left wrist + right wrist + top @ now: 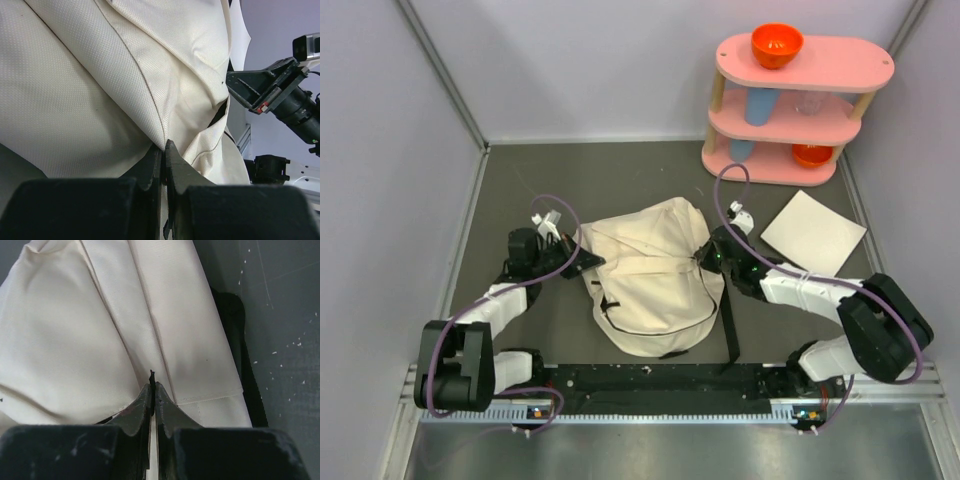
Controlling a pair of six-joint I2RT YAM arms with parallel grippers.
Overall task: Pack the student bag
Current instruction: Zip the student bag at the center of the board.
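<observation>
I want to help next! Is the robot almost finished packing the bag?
Not nearly. Nothing looks packed yet. Right now the left gripper and right gripper each pinch the student bag on opposite sides. The white sheet lies outside it, so the packing itself is left.

The left gripper (pixel 163 150) has its 2 black fingers (pixel 177 167) pressed together on a fold of the student bag (pixel 90 90), whose creased cream canvas fills most of the view. At the right, the right gripper (pixel 234 84) meets the bag's far edge, with a pale wall (pixel 280 25) behind.
</observation>
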